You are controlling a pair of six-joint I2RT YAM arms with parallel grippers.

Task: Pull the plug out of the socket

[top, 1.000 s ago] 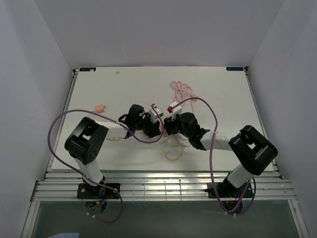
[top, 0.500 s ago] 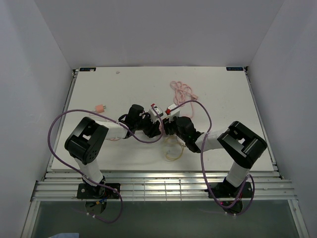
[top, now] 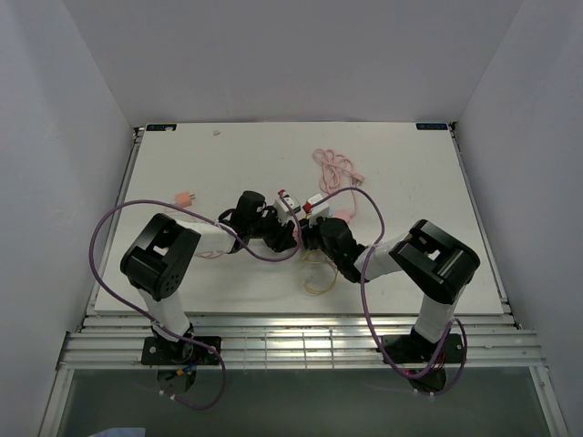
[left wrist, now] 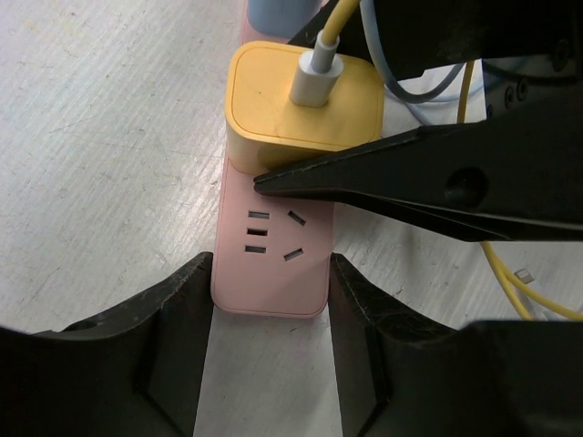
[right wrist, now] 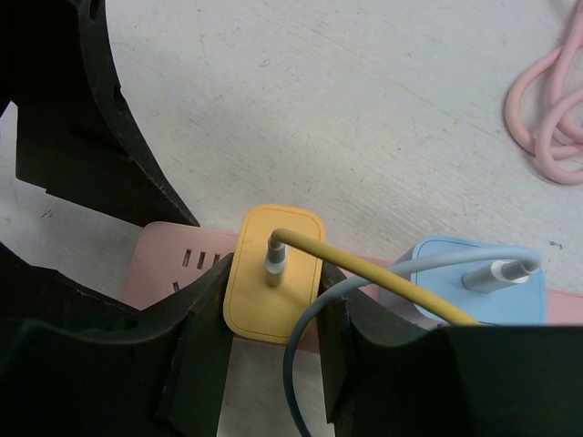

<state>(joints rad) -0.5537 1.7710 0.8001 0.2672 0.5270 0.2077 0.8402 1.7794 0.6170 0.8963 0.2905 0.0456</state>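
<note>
The pink socket strip [left wrist: 273,264] lies on the white table; its free end sits between my left gripper's [left wrist: 271,296] fingers, which are closed on its sides. A yellow plug [left wrist: 273,109] with a yellow cable is seated in it. In the right wrist view my right gripper [right wrist: 273,305] is closed on the two sides of the yellow plug [right wrist: 264,305], above the strip [right wrist: 178,259]. From above, both grippers, left [top: 288,233] and right [top: 308,237], meet mid-table and hide the strip. Its coiled pink cord [top: 335,168] lies behind them.
A light blue plug [right wrist: 483,291] with a grey-blue cable sits in the strip beside the yellow one. Loose yellow cable [top: 319,278] loops on the table toward the front. A small orange-pink piece [top: 186,198] lies at the left. White walls surround the table.
My right arm's elbow has swung left and closer to the grippers. Both grippers stay together at the strip, and the yellow plug remains seated.
</note>
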